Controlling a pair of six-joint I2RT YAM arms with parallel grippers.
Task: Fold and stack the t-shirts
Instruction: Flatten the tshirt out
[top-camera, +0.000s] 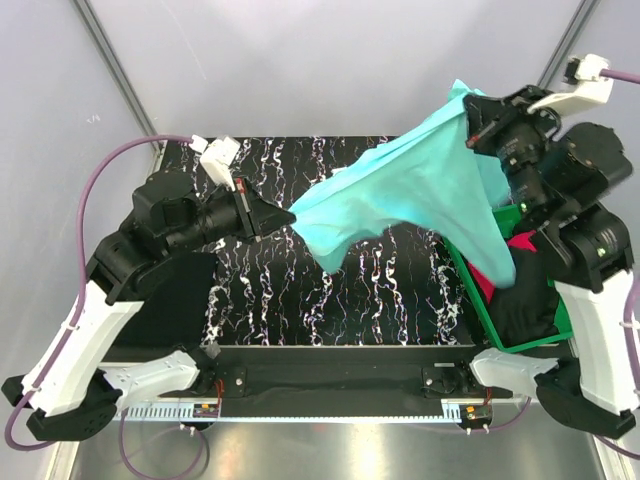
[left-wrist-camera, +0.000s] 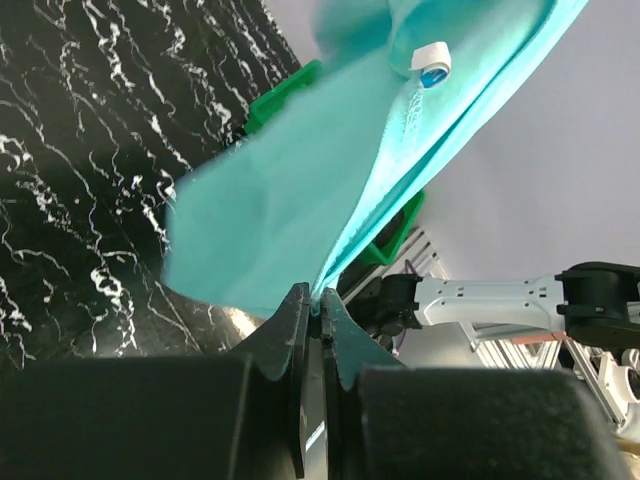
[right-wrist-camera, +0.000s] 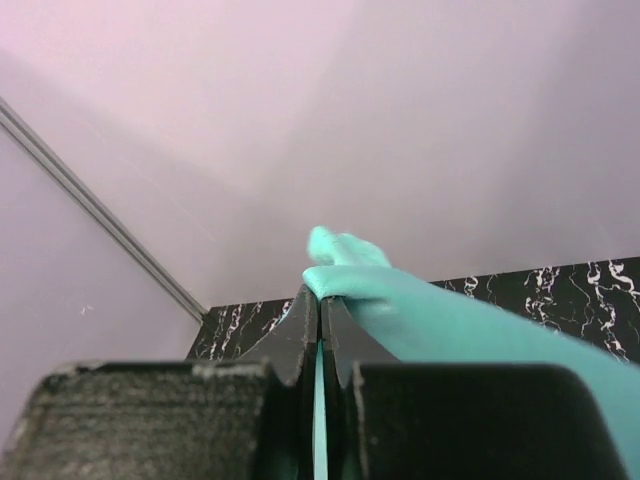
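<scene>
**Turquoise shirt aloft, no fold begun**

The turquoise t-shirt (top-camera: 410, 190) is held clear of the counter, stretched in the air between the two arms above the right half of the black marbled mat (top-camera: 340, 290). The left pincer (top-camera: 288, 216) is closed tight on one edge of it. The right pincer (top-camera: 470, 122) is likewise closed, with a high corner of the same shirt pinched between its fingers. The cloth sags between the two grips, and a loose part hangs down toward the green tray (top-camera: 540, 343) at the right edge of the mat.

The task is judged to be at an early stage for this shirt. It has been lifted but not laid flat, and no crease or fold can be seen in it. Spreading it on the mat, folding it and stacking it are left to do.

In the tray, a red-pink t-shirt (top-camera: 521, 240) and a heap of black cloth (top-camera: 530, 300) lie crumpled, so these are unfolded too. A flat black patch (top-camera: 180, 300) lies at the mat's left edge. Whether it is a shirt already folded cannot be told.

Counted:
- one turquoise shirt
- one red-pink shirt
- one black heap, in which the number of shirts cannot be told
- one tray
- one mat
- two pincers
</scene>
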